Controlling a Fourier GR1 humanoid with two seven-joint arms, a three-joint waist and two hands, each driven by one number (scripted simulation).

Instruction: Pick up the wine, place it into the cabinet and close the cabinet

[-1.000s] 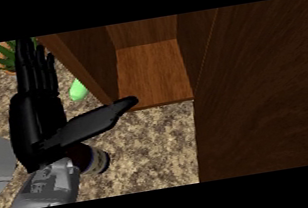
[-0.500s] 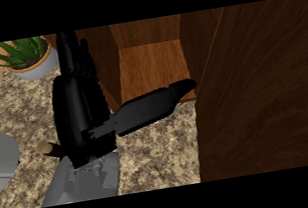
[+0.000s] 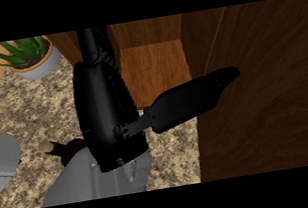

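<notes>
the left hand (image 3: 110, 115) is held open, thumb touching the cabinet door (image 3: 267, 88) at 3 o'clock; the wine (image 3: 61, 148) is seen at 8 o'clock.

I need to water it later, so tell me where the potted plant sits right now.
In the head view the potted plant stands at the upper left on the counter, just left of the cabinet and the raised hand.
</notes>
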